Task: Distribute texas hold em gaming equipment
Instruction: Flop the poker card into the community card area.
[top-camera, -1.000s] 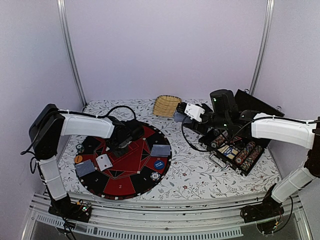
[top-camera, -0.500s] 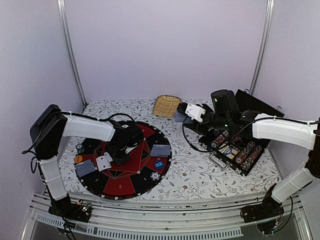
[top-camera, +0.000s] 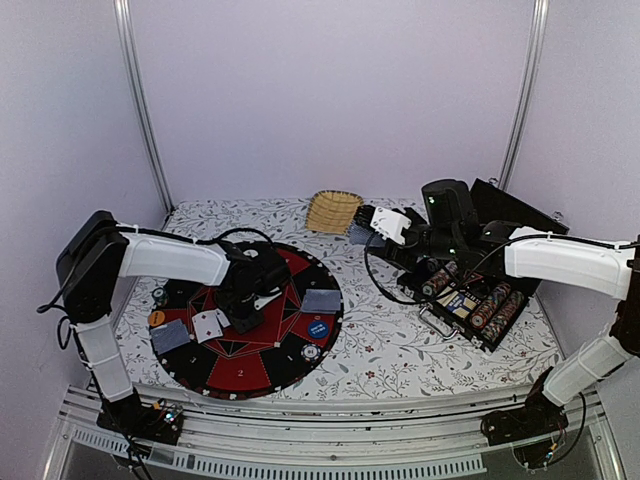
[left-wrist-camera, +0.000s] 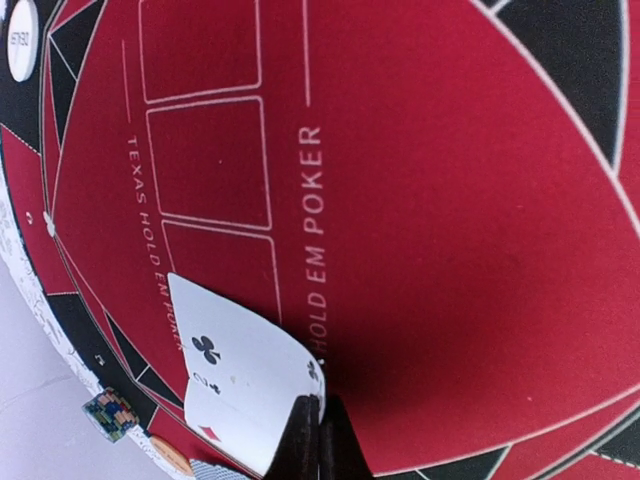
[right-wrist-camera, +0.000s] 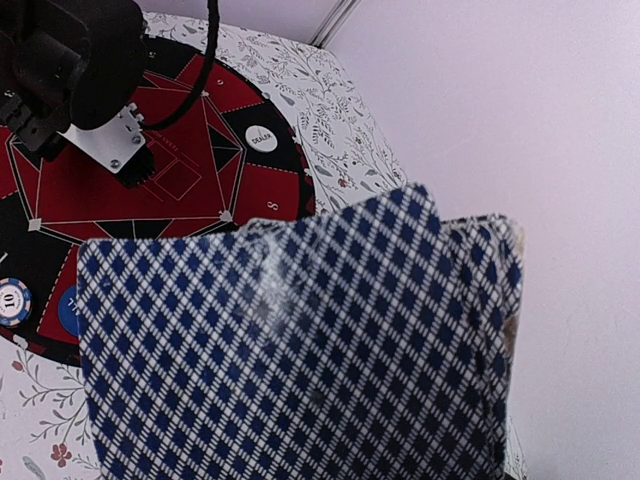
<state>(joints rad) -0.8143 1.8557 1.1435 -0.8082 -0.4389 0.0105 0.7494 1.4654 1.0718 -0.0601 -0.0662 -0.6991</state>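
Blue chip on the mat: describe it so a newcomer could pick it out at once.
Find the round red-and-black poker mat on the left half of the table. Near its right edge lies a face-down blue-grey card; the blue chip sits just in front of it, toward the arms. It is the only solid blue disc there; the neighbouring chip is pale.

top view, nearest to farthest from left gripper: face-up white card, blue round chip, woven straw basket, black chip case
1. face-up white card, beside left gripper
2. blue round chip, right
3. woven straw basket, at back
4. black chip case, far right
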